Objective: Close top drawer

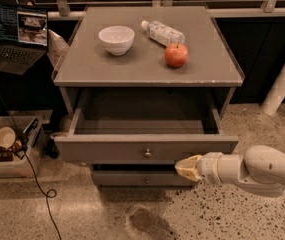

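Top drawer (113,152): lower middle of the frame, pulled well out from the grey cabinet (132,70). Its shallow grey inside is open to view and looks bare. Flat front faces the camera, small round knob (147,154) at its centre.

Gripper (186,167): lower right of centre, at the end of a white arm (254,171) that comes in from the right edge. The tip shows as one pale yellowish wedge with no gap between the fingers, so it reads as closed, with nothing held. The tip sits at the lower edge of the drawer front, right of the knob; it looks to be touching the front, though actual contact cannot be confirmed.

Below the open drawer: a second grey drawer (132,178), pushed in.

On the cabinet top: white bowl (116,39) left of centre; clear plastic bottle (163,32) lying on its side toward the back; red apple (176,55) just in front of the bottle.

Upper left: open laptop (16,37), screen lit. Lower left: a box (9,165) of odds and ends on the speckled floor (222,219), with a black cable (38,183) trailing past it.
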Robot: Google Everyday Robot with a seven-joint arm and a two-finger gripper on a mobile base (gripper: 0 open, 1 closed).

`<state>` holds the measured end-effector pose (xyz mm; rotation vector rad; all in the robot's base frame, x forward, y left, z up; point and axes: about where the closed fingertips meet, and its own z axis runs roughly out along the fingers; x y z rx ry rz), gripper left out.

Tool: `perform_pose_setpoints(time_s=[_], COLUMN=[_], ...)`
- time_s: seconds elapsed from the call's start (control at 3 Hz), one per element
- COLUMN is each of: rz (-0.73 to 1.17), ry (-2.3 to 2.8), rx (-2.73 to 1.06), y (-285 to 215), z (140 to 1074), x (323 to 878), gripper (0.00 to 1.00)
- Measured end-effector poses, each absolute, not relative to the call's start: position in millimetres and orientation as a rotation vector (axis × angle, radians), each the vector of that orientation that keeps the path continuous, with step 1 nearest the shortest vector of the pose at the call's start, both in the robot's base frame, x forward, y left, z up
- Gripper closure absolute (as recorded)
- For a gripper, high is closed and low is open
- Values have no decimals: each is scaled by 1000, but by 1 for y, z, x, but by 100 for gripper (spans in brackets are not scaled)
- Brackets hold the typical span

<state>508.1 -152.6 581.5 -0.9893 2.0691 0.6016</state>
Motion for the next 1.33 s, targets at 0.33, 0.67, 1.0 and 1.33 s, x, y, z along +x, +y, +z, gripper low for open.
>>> perform_pose_setpoints(time_s=[0.33,0.67,1.0,1.33], rz=[556,507,476,470], ry=[2034,1988,1957,1951], rx=[-1023,-1037,-1039,-1040], y=[-154,-159,-162,-163], z=[591,605,616,618], x=[525,548,569,571], gripper=[100,100,100,100])
